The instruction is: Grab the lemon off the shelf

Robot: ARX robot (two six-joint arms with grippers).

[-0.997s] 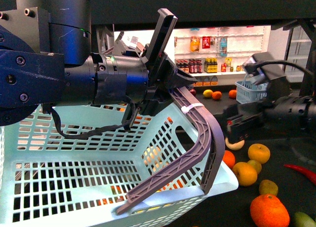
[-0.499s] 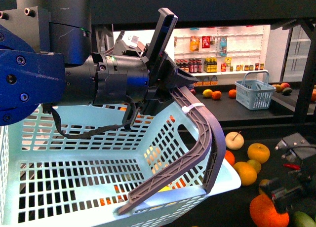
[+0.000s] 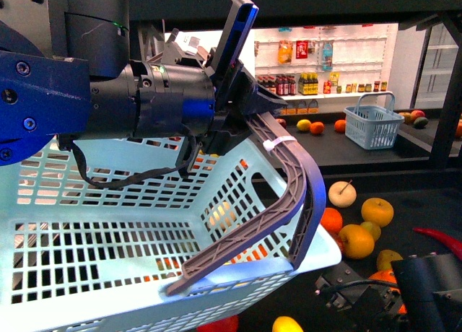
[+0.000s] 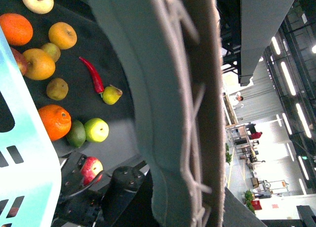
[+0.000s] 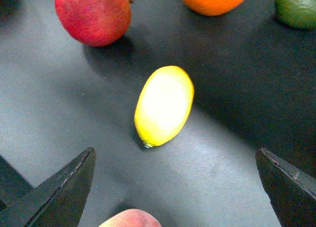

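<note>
Swung the right hand (image 5: 174, 154) down from mid-air to hover low over the shelf (image 5: 237, 138), spread wide and empty, framing the lemon (image 5: 164, 104) lying loose on it. Kept the left hand (image 3: 249, 119) clamped on the basket handle (image 3: 290, 175). Looked ready for descent and closing

The left hand (image 3: 254, 119) clamps the basket handle (image 3: 292, 188) while the lemon (image 3: 287, 324) lies on the shelf (image 3: 419, 198).
</note>
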